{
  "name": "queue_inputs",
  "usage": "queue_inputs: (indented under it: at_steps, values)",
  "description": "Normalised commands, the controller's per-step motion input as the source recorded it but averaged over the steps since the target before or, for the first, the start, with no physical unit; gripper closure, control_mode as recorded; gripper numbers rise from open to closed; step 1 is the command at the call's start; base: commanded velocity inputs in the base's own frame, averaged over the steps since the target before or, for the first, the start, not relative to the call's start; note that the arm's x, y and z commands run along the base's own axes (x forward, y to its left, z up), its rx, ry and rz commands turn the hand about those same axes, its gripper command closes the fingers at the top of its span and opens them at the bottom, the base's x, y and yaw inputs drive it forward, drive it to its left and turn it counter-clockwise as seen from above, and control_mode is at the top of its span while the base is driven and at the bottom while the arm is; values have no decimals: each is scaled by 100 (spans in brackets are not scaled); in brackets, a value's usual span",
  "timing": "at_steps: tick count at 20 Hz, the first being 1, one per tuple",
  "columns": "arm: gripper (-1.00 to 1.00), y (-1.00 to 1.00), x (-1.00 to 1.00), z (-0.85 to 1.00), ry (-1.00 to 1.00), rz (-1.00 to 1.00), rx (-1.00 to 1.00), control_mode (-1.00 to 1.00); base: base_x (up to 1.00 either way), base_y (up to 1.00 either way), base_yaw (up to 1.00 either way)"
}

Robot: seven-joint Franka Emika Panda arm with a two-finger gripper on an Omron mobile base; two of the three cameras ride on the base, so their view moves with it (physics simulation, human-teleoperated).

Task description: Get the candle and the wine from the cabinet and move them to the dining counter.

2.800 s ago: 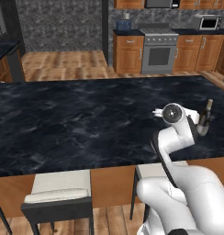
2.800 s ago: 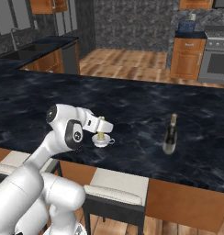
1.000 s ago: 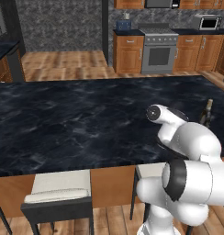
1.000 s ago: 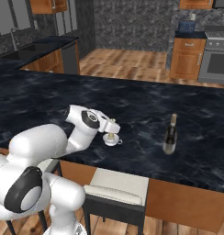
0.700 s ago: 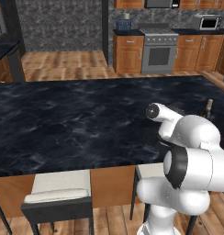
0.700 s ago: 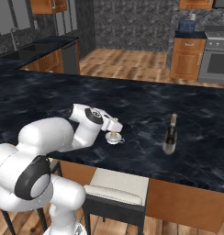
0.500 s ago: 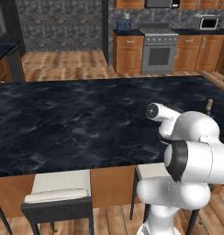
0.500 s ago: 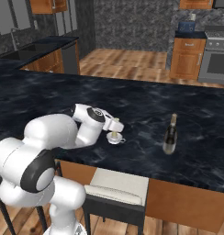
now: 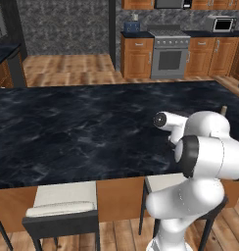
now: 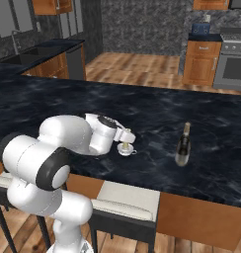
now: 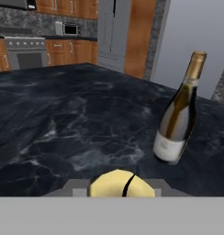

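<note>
Black marble dining counter, wood-floored kitchen

I have the arm folded low and reaching forward, its elbow bulging up near the base and the forearm stretched out nearly level. My gripper sits at the far end, hand pitched down toward the surface, fingers drawn in close around the candle under it, which I see just in front of the hand camera
</note>
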Motion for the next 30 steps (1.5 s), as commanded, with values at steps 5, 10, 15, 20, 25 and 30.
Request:
queue_inputs:
  at_steps: [5, 10, 15, 20, 25, 30]
  values:
    - [100, -3, 13, -25, -1, -2, 0, -100, 0, 0, 0]
    - [100, 0, 11, -27, -2, -2, 0, -100, 0, 0, 0]
    - [100, 0, 5, -23, -1, -2, 0, -100, 0, 0, 0]
    - [100, 0, 0, -17, -1, 0, 0, -100, 0, 0, 0]
    - [100, 0, 1, -17, -1, 0, 0, -100, 0, 0, 0]
    - [100, 0, 1, -15, -2, 0, 0, -100, 0, 0, 0]
